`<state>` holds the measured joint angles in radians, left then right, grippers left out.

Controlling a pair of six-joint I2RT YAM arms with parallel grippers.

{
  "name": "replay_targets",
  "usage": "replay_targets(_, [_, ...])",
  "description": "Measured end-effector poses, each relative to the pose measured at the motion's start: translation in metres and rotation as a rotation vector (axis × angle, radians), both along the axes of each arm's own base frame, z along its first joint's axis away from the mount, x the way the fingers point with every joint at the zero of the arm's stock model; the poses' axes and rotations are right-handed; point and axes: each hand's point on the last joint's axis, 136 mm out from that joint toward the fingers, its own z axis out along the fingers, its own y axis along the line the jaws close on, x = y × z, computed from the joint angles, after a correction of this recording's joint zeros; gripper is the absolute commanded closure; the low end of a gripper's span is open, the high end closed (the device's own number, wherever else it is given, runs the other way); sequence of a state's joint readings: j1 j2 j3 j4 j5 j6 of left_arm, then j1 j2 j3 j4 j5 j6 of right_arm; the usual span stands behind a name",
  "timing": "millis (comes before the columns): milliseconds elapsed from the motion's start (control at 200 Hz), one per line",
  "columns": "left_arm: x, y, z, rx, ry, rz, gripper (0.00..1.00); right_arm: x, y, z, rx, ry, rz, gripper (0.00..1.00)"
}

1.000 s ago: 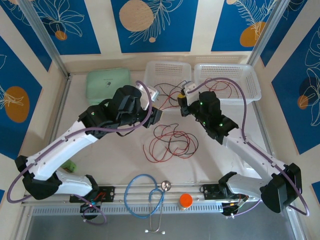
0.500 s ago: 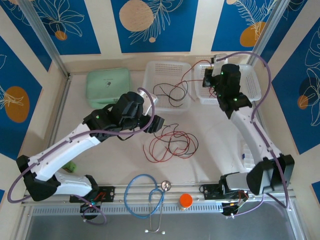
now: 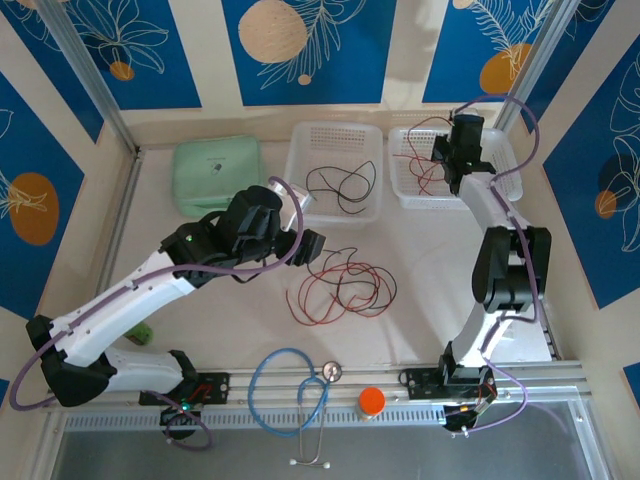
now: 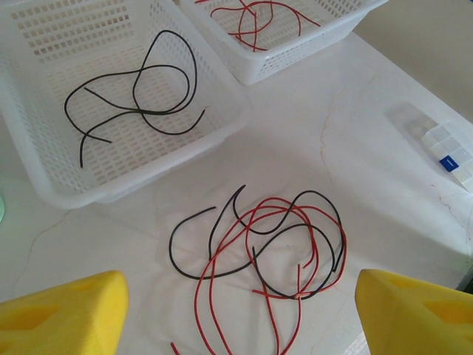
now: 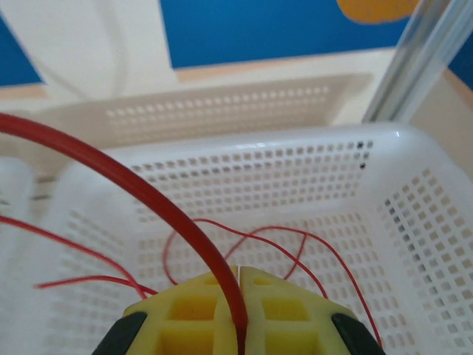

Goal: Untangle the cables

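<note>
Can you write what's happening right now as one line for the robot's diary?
left gripper: open above tangled cables on table | right gripper: shut on red cable over right basket | left basket: two black cables

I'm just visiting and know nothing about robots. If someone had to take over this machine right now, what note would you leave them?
Left end effector: open and empty, hovering over the tangled pile of red and black cables on the table.
Right end effector: shut on a red cable, above the right basket.
Done: two black cables lie in the left basket; red loops lie in the right basket.
Left: release the held red cable into its basket, then separate the pile, probably black to the left basket and red to the right.
</note>
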<state>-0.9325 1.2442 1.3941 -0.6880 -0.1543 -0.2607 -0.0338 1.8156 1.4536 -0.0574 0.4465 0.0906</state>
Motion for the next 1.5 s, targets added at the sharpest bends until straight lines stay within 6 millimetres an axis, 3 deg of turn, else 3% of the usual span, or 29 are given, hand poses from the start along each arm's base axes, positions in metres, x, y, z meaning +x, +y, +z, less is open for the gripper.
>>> replay_targets(310, [0.006, 0.006, 0.0, 0.018, -0.023, 0.04, 0.19, 0.015, -0.037, -0.068, 0.011, 0.122, -0.107, 1.0])
replay_targets(520, [0.009, 0.011, 0.001, 0.027, -0.038, 0.065, 0.18, 0.02, -0.041, -0.097, 0.045, 0.195, -0.154, 1.0])
replay_targets(570, [0.009, 0.012, 0.001, 0.029, -0.04, 0.068, 0.18, 0.019, -0.042, -0.1, 0.054, 0.209, -0.165, 0.95])
replay_targets(850, [0.007, 0.016, -0.006, 0.043, -0.035, 0.074, 0.15, 0.019, -0.042, -0.084, 0.088, 0.224, -0.212, 0.42])
replay_targets(1075, [0.006, 0.018, -0.007, 0.044, -0.031, 0.076, 0.12, 0.004, -0.04, -0.088, 0.121, 0.305, -0.25, 0.26])
replay_targets(1101, [0.005, 0.019, -0.007, 0.045, -0.03, 0.076, 0.11, 0.002, -0.039, -0.088, 0.128, 0.318, -0.256, 0.2])
replay_targets(1301, [0.003, 0.022, -0.01, 0.046, -0.013, 0.084, 0.1, -0.015, -0.03, -0.063, 0.167, 0.383, -0.286, 0.18])
replay_targets(1501, [0.002, 0.023, -0.014, 0.057, -0.003, 0.086, 0.1, -0.048, -0.017, -0.041, 0.219, 0.437, -0.314, 0.17])
